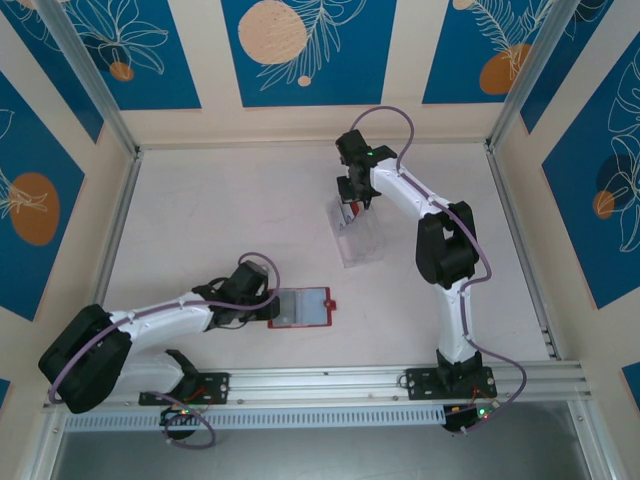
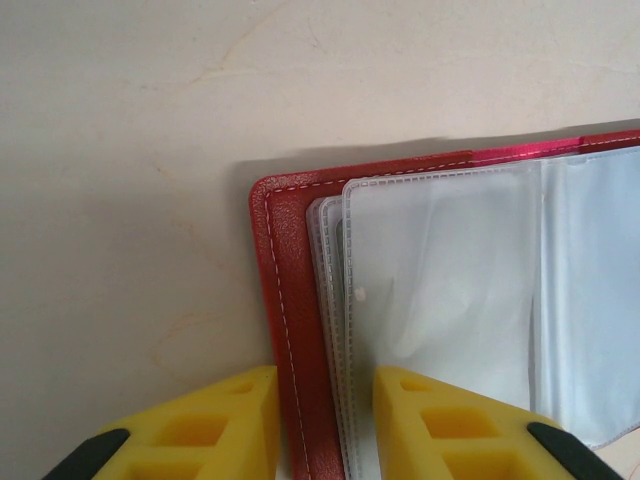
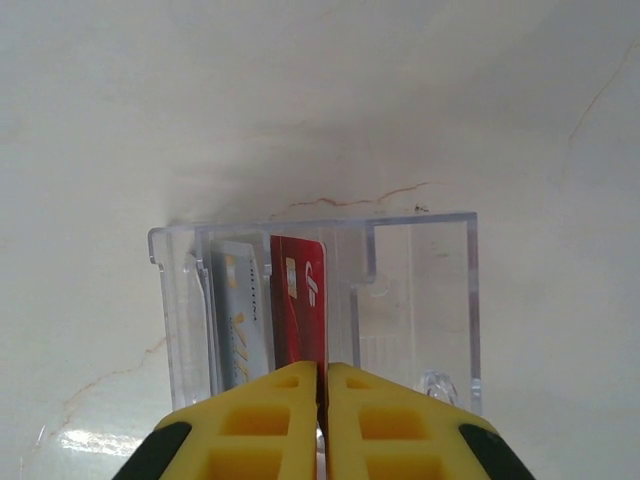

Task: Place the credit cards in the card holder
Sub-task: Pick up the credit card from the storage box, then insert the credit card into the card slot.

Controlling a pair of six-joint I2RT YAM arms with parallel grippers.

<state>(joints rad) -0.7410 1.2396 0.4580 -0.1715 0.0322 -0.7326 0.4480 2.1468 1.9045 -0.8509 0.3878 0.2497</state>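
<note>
Over on the left, your left gripper (image 2: 325, 435) sat at a narrow gap astride the left edge of the card holder (image 2: 285, 300). One finger was off the red cover and the other was on the clear sleeves (image 2: 440, 280). I couldn't tell whether it was pressing down or merely hovering. The holder lay open and flat on the table (image 1: 220, 210), its snap tab (image 1: 331, 300) pointing right.

The risk there, as I judged it, was a light hold: the holder could slide, or the sleeves could flop over, when a card arrived. Your finger also covered part of the sleeve stack a card would have to enter.

Across to the right, well apart from the holder, your right gripper (image 3: 322, 425) was closed tight on the exposed edge of the red card (image 3: 298, 290). That card stood upright in a slot of the clear tray (image 3: 420, 300), with a pale card (image 3: 240, 320) just beside it.

The danger there was a skewed lift. The card could catch the slot wall, drag or tip the light tray, or rub the pale card out with it. A thin-edge pinch could also let the card swivel on the carry.
</note>
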